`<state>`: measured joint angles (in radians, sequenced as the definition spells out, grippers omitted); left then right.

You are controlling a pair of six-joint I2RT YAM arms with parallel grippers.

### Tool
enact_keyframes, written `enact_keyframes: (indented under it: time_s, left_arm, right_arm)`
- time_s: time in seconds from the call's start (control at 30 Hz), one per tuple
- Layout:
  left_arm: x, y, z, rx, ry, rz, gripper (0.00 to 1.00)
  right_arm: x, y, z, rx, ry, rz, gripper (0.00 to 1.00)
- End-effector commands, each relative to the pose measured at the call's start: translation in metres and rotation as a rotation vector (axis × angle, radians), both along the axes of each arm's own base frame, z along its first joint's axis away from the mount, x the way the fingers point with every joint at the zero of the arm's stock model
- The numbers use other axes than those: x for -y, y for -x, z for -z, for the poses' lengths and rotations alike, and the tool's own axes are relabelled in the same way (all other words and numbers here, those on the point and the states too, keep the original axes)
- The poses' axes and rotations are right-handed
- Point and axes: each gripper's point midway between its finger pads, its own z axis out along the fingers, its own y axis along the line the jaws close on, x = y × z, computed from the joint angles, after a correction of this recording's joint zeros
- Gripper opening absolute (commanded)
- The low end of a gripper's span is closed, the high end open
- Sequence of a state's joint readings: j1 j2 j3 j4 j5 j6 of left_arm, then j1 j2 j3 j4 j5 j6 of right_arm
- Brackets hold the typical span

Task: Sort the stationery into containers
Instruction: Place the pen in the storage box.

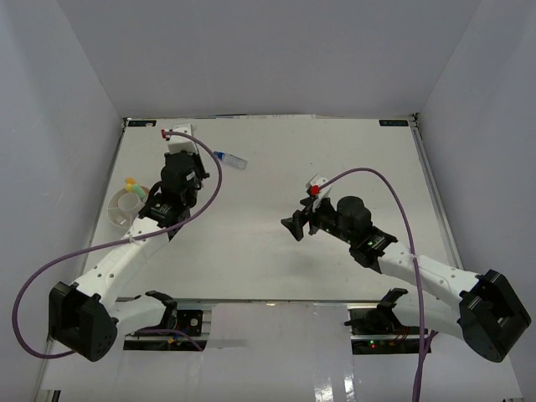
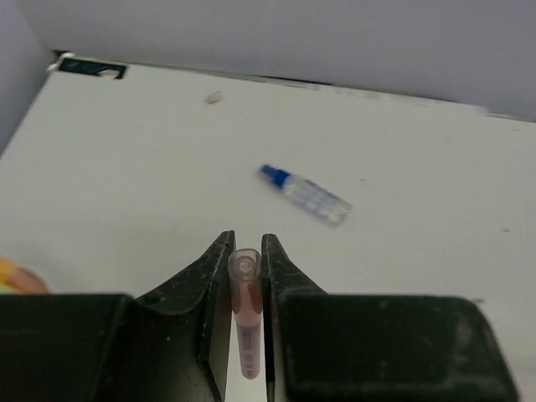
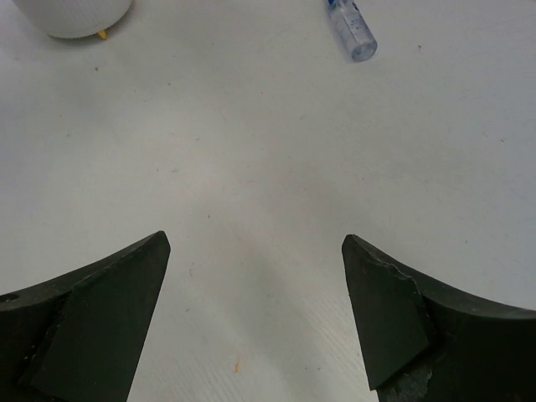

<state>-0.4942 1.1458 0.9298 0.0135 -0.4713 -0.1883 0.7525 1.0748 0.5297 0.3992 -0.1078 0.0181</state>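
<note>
Clenched between my left jaws sits a slim reddish pen (image 2: pixel 246 318), pinched along its barrel with its clear round end facing up. Beyond it on the white counter (image 2: pixel 126 184) I see the small clear bottle (image 2: pixel 306 194) lying on its side, blue cap toward the left, well apart from the pen. At the lower left edge of that wrist view a blur of yellow and orange shows, too soft for me to name

From above, the round white dish (image 1: pixel 124 211) sits on the left side of the counter, just beside the left arm and partly hidden under it; something yellow (image 1: pixel 130 182) and something green (image 1: pixel 139 192) lie at its far rim, though I cannot tell which compartments they are in. The bottle lies toward the far edge, just right of the left wrist

My right jaws stand released and spread wide over bare counter near the middle, grasping nothing. Ahead of them the right wrist view catches the dish's white wall at upper left and the bottle's end at the top
</note>
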Motion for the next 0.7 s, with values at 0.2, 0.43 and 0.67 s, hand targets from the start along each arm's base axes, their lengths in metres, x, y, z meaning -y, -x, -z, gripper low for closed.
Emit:
enact_keyframes:
  time_s: [0.2, 0.43, 0.67]
  left_arm:
    - [-0.150, 0.025, 0.032, -0.060, -0.136, -0.437, 0.00]
    - [-0.192, 0.042, 0.045, 0.007, -0.133, -0.570, 0.00]
    - [-0.211, 0.050, 0.056, 0.024, -0.141, -0.642, 0.00]
  right_arm:
    - [0.014, 0.002, 0.007, 0.013, -0.008, 0.044, 0.90]
    - [0.014, 0.008, 0.003, 0.025, -0.051, 0.026, 0.90]
    - [0.011, 0.013, 0.003, 0.039, -0.073, -0.004, 0.90]
